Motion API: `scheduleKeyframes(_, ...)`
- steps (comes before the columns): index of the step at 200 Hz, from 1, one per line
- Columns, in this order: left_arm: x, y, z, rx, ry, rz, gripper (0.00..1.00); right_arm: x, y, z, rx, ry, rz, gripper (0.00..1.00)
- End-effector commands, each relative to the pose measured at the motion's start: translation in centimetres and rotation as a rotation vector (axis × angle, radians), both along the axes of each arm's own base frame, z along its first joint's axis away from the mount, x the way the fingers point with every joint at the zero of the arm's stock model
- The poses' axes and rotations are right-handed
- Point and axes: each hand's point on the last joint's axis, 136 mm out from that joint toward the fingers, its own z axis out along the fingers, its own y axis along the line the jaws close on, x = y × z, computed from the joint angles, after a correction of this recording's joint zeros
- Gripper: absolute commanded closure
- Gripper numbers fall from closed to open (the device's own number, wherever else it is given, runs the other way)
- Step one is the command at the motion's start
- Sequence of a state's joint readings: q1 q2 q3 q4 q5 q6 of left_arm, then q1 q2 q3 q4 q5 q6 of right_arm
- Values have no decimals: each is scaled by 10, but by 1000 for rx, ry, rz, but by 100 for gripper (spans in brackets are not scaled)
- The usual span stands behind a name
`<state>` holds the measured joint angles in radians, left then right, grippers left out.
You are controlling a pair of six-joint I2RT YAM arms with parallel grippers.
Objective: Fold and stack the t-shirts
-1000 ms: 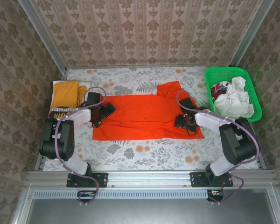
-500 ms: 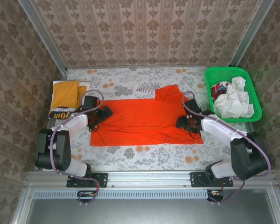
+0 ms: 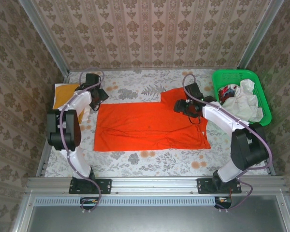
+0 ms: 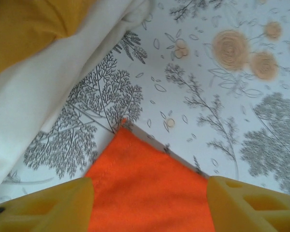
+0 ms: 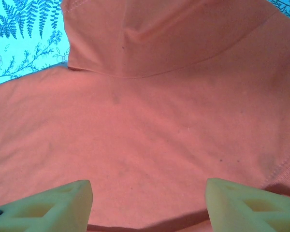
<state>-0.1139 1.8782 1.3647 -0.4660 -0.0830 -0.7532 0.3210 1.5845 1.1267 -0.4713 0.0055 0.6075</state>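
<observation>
The orange-red t-shirt [image 3: 150, 126] lies spread flat mid-table, one sleeve [image 3: 173, 94] pointing to the far side. My left gripper [image 3: 94, 93] hovers at its far-left corner. In the left wrist view that corner [image 4: 145, 183] lies flat between the yellow fingers [image 4: 48, 205], which stand apart around my left gripper [image 4: 150, 195]. My right gripper [image 3: 186, 106] is over the shirt just below the sleeve. In the right wrist view, orange cloth [image 5: 150, 130] spans the gap of my right gripper [image 5: 149, 195], whose jaws are open. A folded mustard-yellow t-shirt [image 3: 65, 94] lies at far left.
A green mesh basket [image 3: 261, 92] at the far right holds crumpled white clothes [image 3: 241, 104]. White cloth [image 4: 43, 101] under the yellow shirt lies close to my left gripper. Metal posts and papered walls close in the table.
Both grippers moved toward the far side: the left from the shirt's left edge to its far-left corner, the right from the near-right part to below the sleeve. The shirt's left side now lies uncovered.
</observation>
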Motion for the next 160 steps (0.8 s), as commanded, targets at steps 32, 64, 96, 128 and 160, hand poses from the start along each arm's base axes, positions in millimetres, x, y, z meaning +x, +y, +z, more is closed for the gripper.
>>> scheduleKeyframes(32, 15, 10, -36, 26, 122, 41, 46, 15, 1, -1, -2, 6, 16, 36)
scheduleKeyframes(64, 17, 9, -56, 16, 163, 47, 50, 17, -1, -5, -9, 10, 8, 36)
scheduleKeyframes(96, 20, 10, -66, 19, 183, 55, 55, 12, -3, -11, -13, 24, 8, 36)
scheduleKeyframes(128, 22, 10, -70, 16, 191, 59, 62, 9, -7, -18, -27, 38, 6, 36)
scheduleKeyframes(160, 20, 8, -68, 5, 192, 55, 81, 12, -6, -18, -26, 28, 5, 36)
